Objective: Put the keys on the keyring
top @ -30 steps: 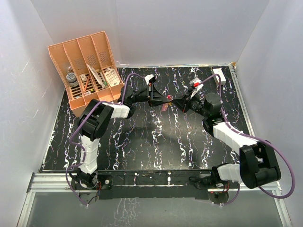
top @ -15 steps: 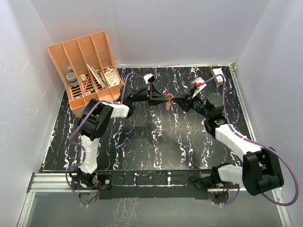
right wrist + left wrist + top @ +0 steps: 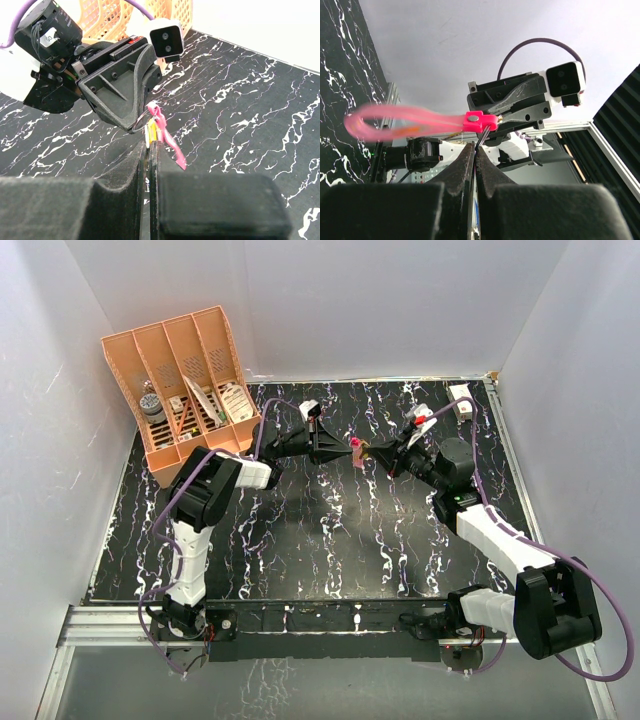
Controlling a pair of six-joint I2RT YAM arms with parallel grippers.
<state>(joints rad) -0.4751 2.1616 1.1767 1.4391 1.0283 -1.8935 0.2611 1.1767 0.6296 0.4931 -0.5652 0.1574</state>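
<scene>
The left gripper (image 3: pixel 475 146) is clenched on the dark ring (image 3: pixel 481 135) of the keyring (image 3: pixel 480 120). The right gripper (image 3: pixel 150 146) is clenched on the key (image 3: pixel 151 131). Both items are held in the air above the far middle of the table (image 3: pixel 300 540), tip to tip.

Over the last second the two wrists have been shifted slightly apart in the top view. The tips had appeared merged, and a gold spot of key is now exposed between them. The pink strap (image 3: pixel 169 140), which had hung lower beneath the left tip, is now drawn in beside the key. It is blurred in the left wrist view, so it is taken to be swinging. This is judged to be a fine realignment of key against ring, not a completed threading. Whether the key's hole has caught the ring cannot be told.

The left arm is raised from its near base, folded at the elbow and extended rightward. The right arm is run from its near base up and leftward, with its elbow set lower and further out than before. The orange rack (image 3: pixel 185 370) at the far left is not involved.
</scene>
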